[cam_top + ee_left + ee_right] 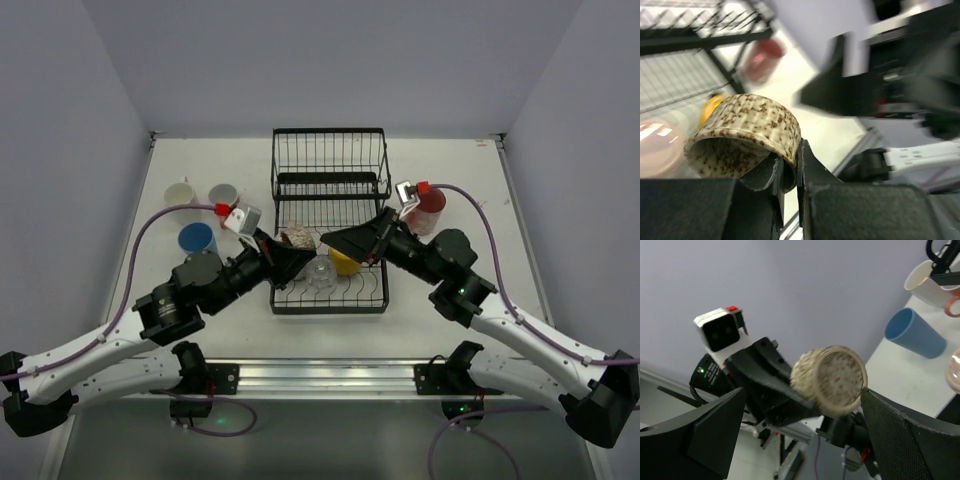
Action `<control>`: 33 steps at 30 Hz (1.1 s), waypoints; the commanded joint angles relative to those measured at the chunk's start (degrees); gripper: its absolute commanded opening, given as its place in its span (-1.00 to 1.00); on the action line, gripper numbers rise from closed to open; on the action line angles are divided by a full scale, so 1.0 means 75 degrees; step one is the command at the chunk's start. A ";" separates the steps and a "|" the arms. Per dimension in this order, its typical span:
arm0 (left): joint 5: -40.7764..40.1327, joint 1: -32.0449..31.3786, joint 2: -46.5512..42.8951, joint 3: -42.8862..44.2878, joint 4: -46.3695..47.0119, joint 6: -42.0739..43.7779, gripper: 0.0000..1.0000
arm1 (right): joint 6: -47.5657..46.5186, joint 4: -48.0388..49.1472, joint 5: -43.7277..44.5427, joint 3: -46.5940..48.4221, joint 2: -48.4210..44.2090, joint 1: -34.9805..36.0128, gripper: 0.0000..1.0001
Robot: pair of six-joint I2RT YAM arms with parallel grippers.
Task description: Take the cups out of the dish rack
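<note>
I'm watching the left fingers pinching the speckled cup by its rim over the dish rack's near tier, right fingers gaping wide facing it; such a thin grip risks slipping, dropping it onto the glass cup.

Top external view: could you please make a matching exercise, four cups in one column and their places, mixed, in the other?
1 speckled cup
2 yellow cup
3 blue cup
4 dark red cup

a on the table, right of the rack
b pinched by the left gripper
c inside the rack
d on the table, left of the rack

Pairs: 1-b, 2-c, 3-d, 4-a
</note>
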 commanded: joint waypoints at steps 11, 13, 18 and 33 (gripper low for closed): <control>-0.3607 0.0084 0.0701 0.1217 -0.7818 -0.2351 -1.00 | -0.3103 -0.4226 0.2155 0.1182 -0.2111 0.0028 0.98; -0.3994 0.0270 0.0843 0.1276 -0.7973 -0.2434 -1.00 | -0.3245 -0.4427 0.2155 0.1170 -0.2263 0.0028 0.98; -0.2174 0.2374 0.1195 0.0938 -0.6359 -0.0949 -1.00 | -0.3807 -0.4967 0.1922 0.1252 -0.2065 0.0028 0.98; -0.0679 0.4268 0.3514 -0.0353 -0.4469 -0.0255 -1.00 | -0.5073 -0.5624 0.1263 0.0995 -0.1046 0.0297 0.98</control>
